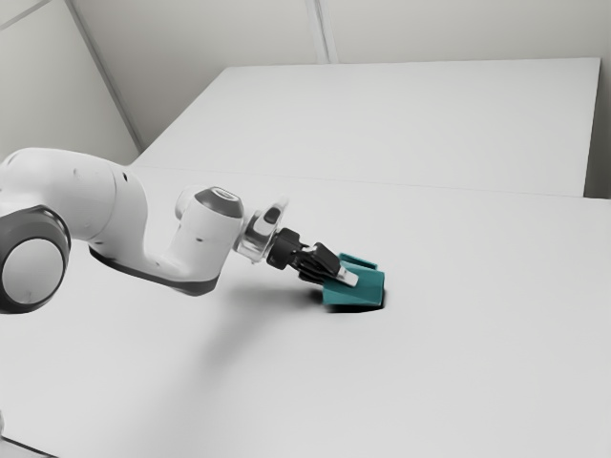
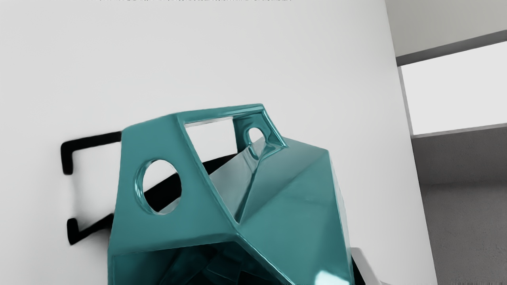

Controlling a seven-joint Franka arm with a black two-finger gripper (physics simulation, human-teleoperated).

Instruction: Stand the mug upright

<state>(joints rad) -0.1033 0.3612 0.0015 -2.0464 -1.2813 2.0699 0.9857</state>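
Teal mug (image 1: 368, 291) tipped on its side, just right of centre in the exterior view, mouth toward my gripper (image 1: 343, 275), at its tip, grip and opening I can't tell.

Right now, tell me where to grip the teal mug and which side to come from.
I'd grip the mug by its faceted wall, at the edge of the dark opening, coming from the opening's side, where the gripper already is. That edge should give a wall to pinch; the raised frame, pierced by holes, looks a less sure hold.
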